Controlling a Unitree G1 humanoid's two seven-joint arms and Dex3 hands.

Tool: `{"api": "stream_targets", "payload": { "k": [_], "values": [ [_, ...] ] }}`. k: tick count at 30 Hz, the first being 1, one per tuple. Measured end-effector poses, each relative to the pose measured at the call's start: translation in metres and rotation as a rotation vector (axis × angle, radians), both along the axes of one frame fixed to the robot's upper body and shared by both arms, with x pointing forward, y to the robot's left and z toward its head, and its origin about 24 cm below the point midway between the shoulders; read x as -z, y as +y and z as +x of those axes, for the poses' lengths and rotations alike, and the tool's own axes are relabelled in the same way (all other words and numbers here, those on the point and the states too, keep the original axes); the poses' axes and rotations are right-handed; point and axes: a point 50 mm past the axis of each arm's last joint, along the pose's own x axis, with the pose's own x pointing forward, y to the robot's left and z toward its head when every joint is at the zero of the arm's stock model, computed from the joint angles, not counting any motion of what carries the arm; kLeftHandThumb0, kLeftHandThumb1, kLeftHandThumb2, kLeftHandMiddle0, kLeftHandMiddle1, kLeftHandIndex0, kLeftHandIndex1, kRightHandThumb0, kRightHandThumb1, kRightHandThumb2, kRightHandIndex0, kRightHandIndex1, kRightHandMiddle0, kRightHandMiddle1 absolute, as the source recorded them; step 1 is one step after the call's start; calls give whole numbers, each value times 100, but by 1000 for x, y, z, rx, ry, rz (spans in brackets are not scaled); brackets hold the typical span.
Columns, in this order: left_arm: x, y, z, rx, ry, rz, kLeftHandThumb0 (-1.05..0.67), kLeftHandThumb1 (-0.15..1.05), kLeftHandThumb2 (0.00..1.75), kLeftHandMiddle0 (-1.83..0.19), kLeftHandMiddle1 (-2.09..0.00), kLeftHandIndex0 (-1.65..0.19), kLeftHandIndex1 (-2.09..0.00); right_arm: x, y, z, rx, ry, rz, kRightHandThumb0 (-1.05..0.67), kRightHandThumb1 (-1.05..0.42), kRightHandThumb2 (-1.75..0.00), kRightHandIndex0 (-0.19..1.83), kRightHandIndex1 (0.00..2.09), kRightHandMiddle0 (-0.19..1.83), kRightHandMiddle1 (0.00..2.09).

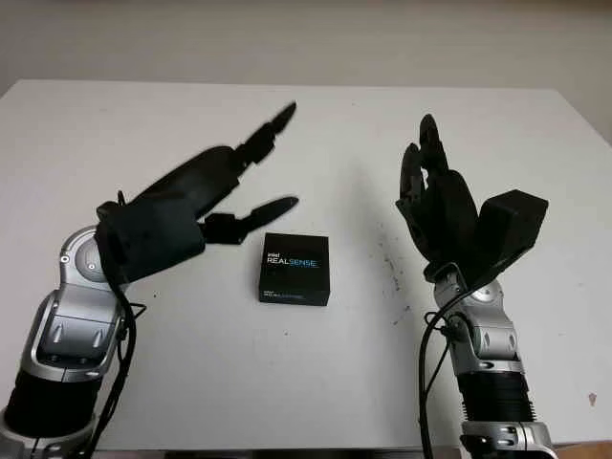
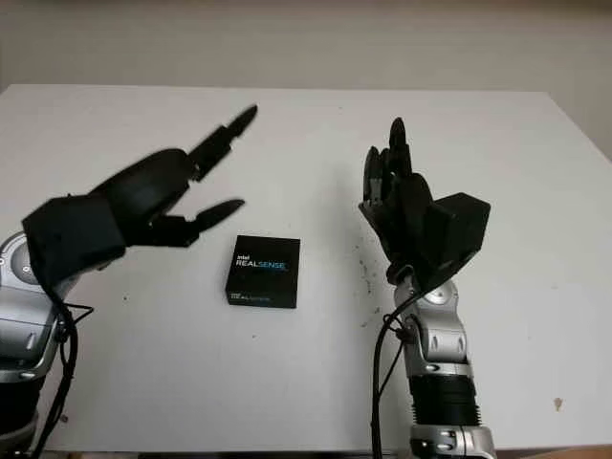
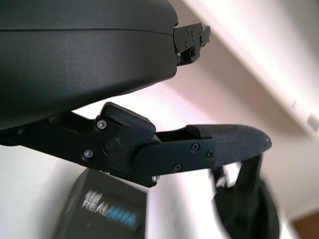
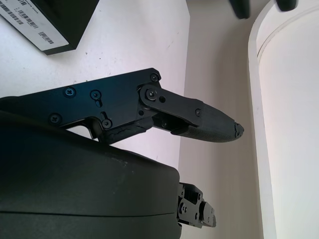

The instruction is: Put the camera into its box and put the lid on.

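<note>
A black box (image 1: 295, 269) printed "Intel RealSense" lies flat near the middle of the white table (image 1: 191, 382) with its lid on. My left hand (image 1: 282, 158) hovers above the table just left of the box, open, its fingers reaching toward the far side. My right hand (image 1: 426, 167) is raised to the right of the box, open, fingers pointing up and away. Neither hand touches the box. The box's printed top (image 3: 99, 214) sits below the left hand's thumb, and a box corner (image 4: 47, 20) appears in the right wrist view.
Small dark specks (image 1: 392, 273) mark the table between the box and my right arm. The table's far edge (image 1: 287, 84) meets a pale wall. A tiny reddish spot (image 1: 591, 399) lies near the front right corner.
</note>
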Motion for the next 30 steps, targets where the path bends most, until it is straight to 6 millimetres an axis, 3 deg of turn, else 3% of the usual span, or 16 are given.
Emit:
{"api": "stream_targets", "payload": {
  "k": [7,14,20,30],
  "values": [
    [19,23,17,-152,5,-360,-81,105,57,19,0,19,0,0,1,0,-14,0,0,-62,-105,-66,-19,0,-19,0],
    [54,45,29,-215,72,-620,-80,105,59,19,0,19,0,4,11,0,-28,11,-31,-67,-105,-66,-19,0,-19,0],
    [84,55,32,-247,112,-733,-80,105,59,19,0,19,0,6,21,-1,-19,10,-71,-70,-105,-66,-19,0,-19,0],
    [117,49,5,-216,131,-750,-81,105,63,19,0,19,0,13,27,0,-15,56,-69,-73,-105,-63,-19,0,-19,1]
  ]
}}
